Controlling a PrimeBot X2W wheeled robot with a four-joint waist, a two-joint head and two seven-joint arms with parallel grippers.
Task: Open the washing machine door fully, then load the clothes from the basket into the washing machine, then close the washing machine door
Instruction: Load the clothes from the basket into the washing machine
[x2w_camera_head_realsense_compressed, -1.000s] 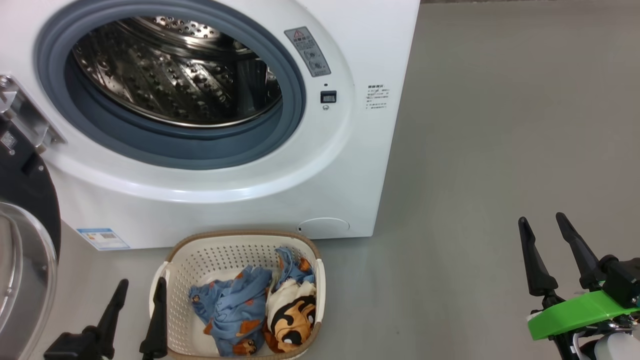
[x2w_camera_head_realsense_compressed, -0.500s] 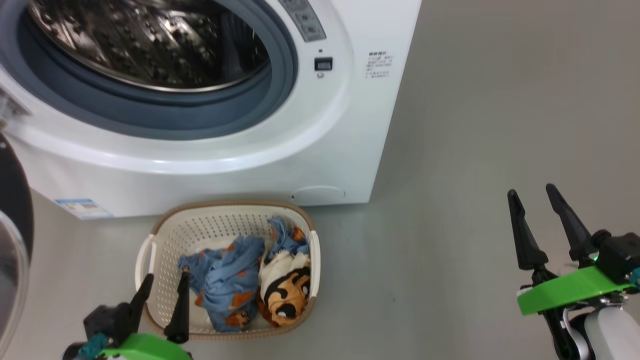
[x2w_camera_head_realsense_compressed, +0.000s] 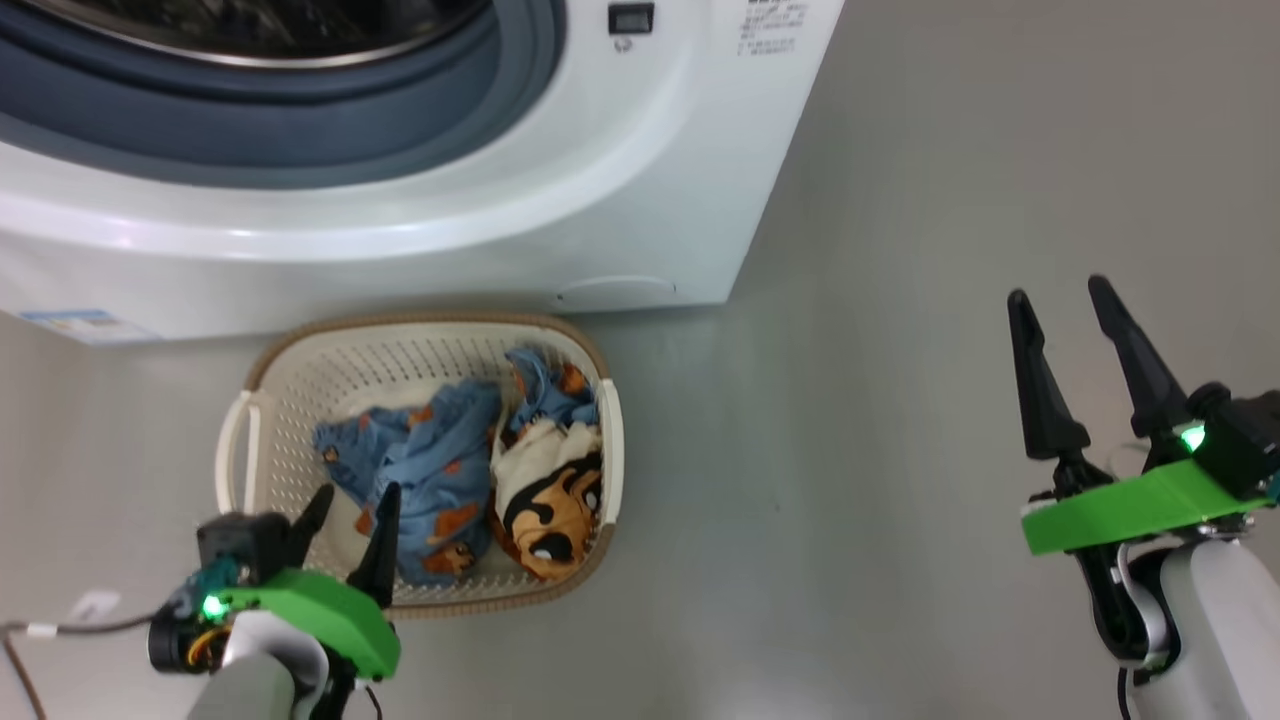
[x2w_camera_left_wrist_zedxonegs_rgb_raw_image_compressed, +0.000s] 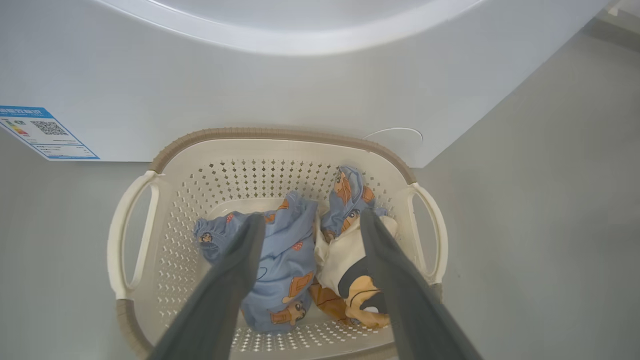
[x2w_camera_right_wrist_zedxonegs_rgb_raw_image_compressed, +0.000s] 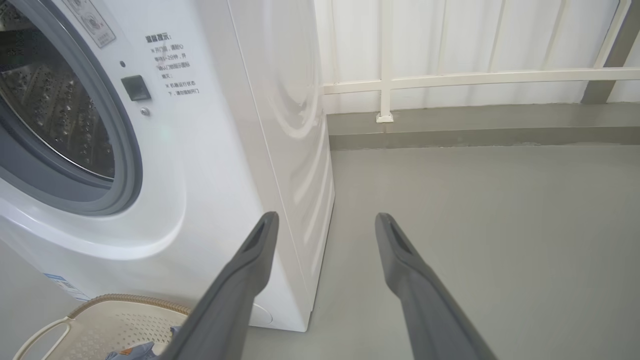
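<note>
Head view: basket (x2w_camera_head_realsense_compressed: 420, 325) stands on the floor (x2w_camera_head_realsense_compressed: 900, 400) just before the washer (x2w_camera_head_realsense_compressed: 600, 200), with the clothes (x2w_camera_head_realsense_compressed: 440, 480) heaped toward its right half. My left tool (x2w_camera_head_realsense_compressed: 357, 490) hangs over the near-left rim, spread and empty, fingers pointing at the washer. My right tool (x2w_camera_head_realsense_compressed: 1058, 290), also spread and empty, is well apart to the right over bare floor. The left arm is plainly nearer.

Left wrist view: clothes lie directly ahead of and below my left tool. The blue piece (x2w_camera_left_wrist_zedxonegs_rgb_raw_image_compressed: 280, 250) sits under one finger and the cream piece (x2w_camera_left_wrist_zedxonegs_rgb_raw_image_compressed: 345, 255) under the other. They lie side by side, each running lengthwise along my fingers toward the washer. I judge a straight descent closes across both. Whether the tips touch fabric I cannot tell.

Right wrist view: right tool points past the washer's corner. This angle adds the drum (x2w_camera_right_wrist_zedxonegs_rgb_raw_image_compressed: 50, 110), its mouth uncovered, above the basket rim and to its left as seen here. I judge the load path runs up that way.
</note>
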